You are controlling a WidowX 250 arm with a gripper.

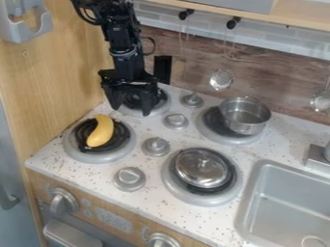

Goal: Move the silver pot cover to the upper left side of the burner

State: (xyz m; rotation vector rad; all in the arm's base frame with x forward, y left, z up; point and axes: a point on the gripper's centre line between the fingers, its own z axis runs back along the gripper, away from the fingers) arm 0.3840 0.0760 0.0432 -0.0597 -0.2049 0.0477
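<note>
My gripper [131,109] hangs open over the back left burner [162,108], its two fingers apart and pointing down. The silver pot cover [201,168] lies flat on the front right burner [187,197], well to the right of the gripper and nearer the camera. Its round, shiny top faces up, and the burner's black centre shows around its edge. Nothing shows between the fingers.
A yellow banana [101,131] rests on the front left burner [78,153]. The silver pot [245,116] stands on the back right burner. Several grey knobs, such as one knob [155,146], rise between burners. A sink [259,189] is at right; a wooden wall [55,72] at left.
</note>
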